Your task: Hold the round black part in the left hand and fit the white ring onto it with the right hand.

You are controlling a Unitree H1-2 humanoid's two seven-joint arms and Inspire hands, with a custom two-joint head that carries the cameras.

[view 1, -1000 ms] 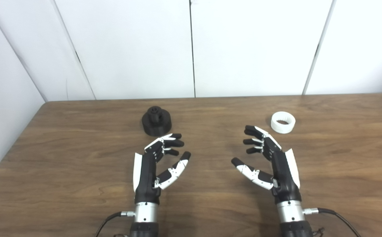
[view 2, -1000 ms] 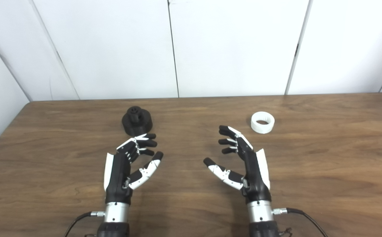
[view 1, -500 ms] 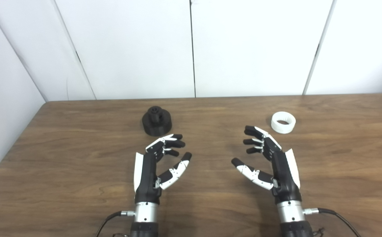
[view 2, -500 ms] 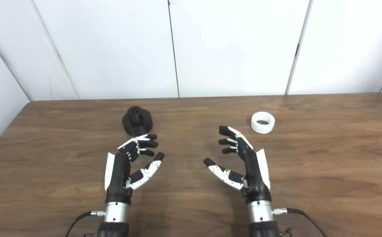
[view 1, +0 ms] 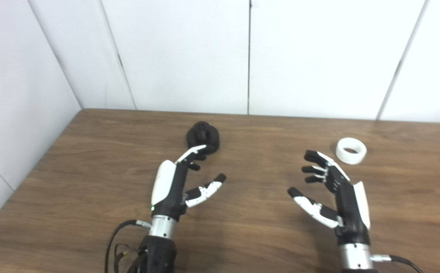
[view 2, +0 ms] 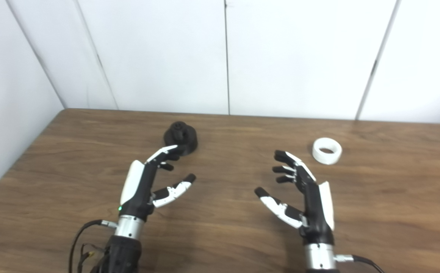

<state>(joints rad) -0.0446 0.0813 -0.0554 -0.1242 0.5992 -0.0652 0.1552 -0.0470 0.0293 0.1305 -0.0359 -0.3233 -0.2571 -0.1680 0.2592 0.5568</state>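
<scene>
The round black part [view 1: 203,135] stands on the wooden table [view 1: 91,167], left of centre toward the back. My left hand [view 1: 183,178] is open just in front of it, fingers stretched toward its near side and overlapping its lower edge in the picture; whether they touch it I cannot tell. The white ring [view 1: 351,150] lies flat at the right rear. My right hand [view 1: 328,189] is open, palm turned inward, a short way in front and to the left of the ring, holding nothing.
White wall panels [view 1: 250,57] rise behind the table's far edge and along its left side. A black cable [view 1: 115,239] hangs from my left wrist, and another [view 1: 401,259] runs from the right wrist.
The camera has shifted, so the whole picture sits differently. My left hand has reached forward, fingers straighter, up to the black part. The right hand keeps its pose.
</scene>
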